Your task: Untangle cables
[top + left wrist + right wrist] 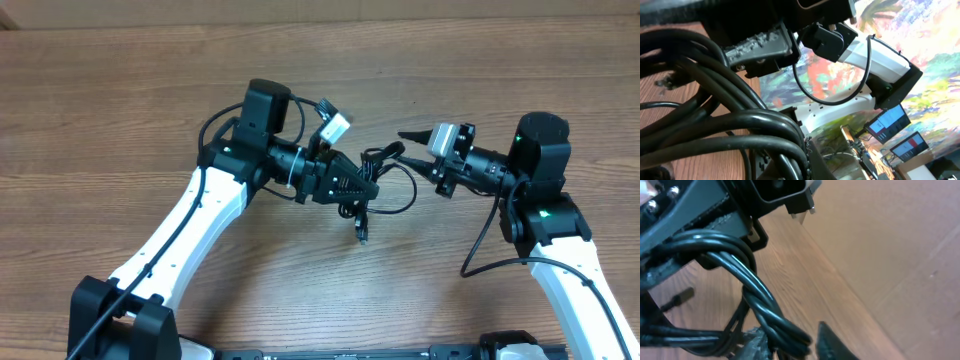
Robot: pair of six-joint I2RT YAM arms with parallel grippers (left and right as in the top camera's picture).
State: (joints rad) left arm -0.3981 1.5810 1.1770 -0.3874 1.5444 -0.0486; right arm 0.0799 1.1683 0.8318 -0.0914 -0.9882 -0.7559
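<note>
One cable bundle [375, 157] clamped in left pincer [370, 188]

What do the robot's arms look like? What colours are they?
The left arm and right arm are white tubes with chunky black joints, and a thin black wire runs along each. Small green lights glow on the right one. The left gripper and right gripper are black and pointed.

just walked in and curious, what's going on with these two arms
The left gripper is shut on a tangled bundle of thin black cables over the brown wooden table. The right gripper has its fingers either side of a twisted strand from it, with a gap showing, not yet clamped.
</note>
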